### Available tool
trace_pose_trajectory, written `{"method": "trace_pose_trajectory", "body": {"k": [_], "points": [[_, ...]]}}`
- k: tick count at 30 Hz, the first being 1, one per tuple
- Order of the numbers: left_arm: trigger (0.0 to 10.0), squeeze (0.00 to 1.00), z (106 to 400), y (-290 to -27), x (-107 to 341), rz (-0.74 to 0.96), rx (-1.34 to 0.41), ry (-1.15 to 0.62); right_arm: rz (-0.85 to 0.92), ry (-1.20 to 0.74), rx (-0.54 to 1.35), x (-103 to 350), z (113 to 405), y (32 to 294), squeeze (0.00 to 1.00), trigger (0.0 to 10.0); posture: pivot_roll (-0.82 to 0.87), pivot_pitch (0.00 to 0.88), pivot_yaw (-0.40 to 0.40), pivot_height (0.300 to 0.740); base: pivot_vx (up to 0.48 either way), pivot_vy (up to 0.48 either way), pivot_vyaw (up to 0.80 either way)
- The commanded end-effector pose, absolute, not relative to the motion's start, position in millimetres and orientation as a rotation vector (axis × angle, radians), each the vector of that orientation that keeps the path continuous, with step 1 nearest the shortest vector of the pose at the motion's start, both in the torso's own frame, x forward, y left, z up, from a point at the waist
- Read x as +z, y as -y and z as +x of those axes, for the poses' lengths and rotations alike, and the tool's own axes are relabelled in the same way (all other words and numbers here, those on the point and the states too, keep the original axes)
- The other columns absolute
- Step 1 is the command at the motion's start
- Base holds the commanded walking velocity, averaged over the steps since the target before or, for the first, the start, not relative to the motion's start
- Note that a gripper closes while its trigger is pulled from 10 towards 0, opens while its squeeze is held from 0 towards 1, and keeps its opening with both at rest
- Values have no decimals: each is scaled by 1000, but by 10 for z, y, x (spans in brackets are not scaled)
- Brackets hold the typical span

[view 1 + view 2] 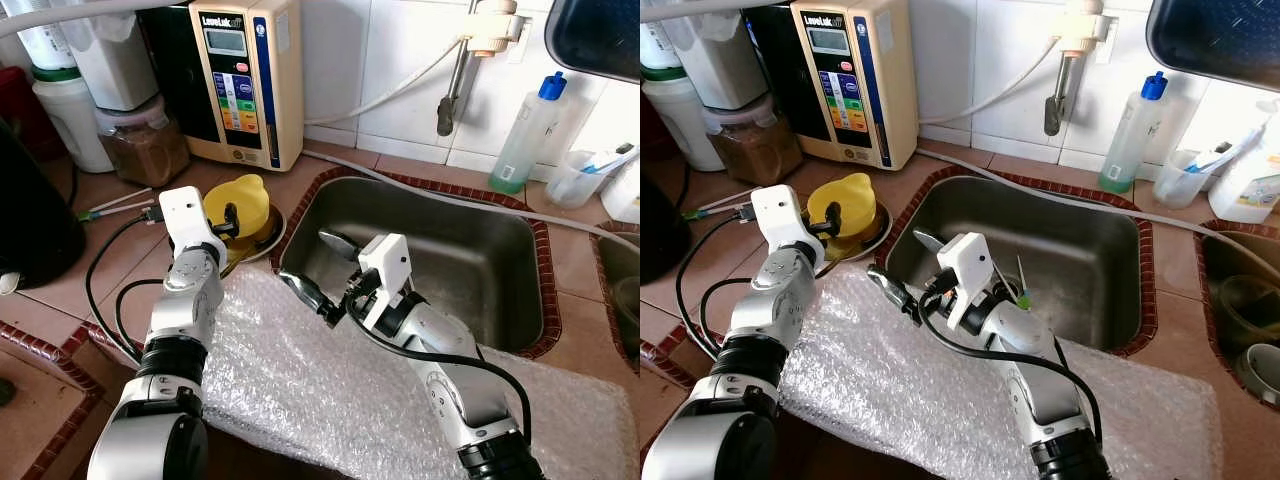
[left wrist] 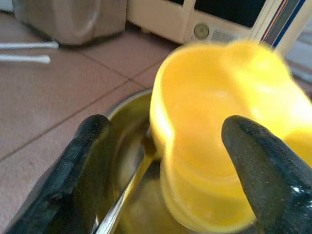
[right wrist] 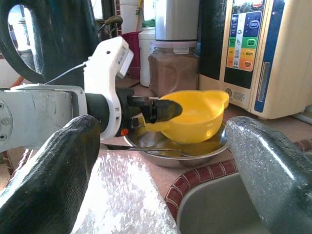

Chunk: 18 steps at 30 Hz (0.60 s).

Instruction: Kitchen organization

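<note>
Left gripper (image 1: 232, 221) reaches forward over the counter, its fingers parted around the rim of the yellow cup (image 1: 238, 203), which sits in a steel bowl (image 1: 268, 240) beside the sink (image 1: 440, 255); a spoon (image 3: 146, 149) lies in that bowl. Right gripper (image 1: 305, 285) stretches leftward above the bubble wrap (image 1: 330, 390) at the sink's edge, fingers spread and empty.

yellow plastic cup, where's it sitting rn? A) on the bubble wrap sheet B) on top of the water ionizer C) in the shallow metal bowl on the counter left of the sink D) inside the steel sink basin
C: the yellow plastic cup rests in the shallow metal bowl on the tiled counter beside the stainless sink, with the left claw open around its rim.
</note>
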<state>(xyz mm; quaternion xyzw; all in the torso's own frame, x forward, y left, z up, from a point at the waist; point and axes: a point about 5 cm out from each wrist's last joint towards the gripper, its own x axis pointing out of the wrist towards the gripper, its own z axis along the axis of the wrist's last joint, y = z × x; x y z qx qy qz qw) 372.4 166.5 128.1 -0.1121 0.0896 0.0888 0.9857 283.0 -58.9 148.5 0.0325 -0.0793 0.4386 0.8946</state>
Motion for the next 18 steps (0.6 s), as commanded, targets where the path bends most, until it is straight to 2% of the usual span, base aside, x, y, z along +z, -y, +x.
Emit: {"method": "trace_pose_trajectory", "body": {"k": [1,18], "points": [[0,0,3739,-1687,1292,-229,178,-190,59,172,915,1511,2836,567,0,10000,43,0,46,740,0,0,0],[0,0,3752,-1795,1273,-224,204,-232,41,145,914,1458,2827,562,0,10000,46,0,44,740,0,0,0]]}}
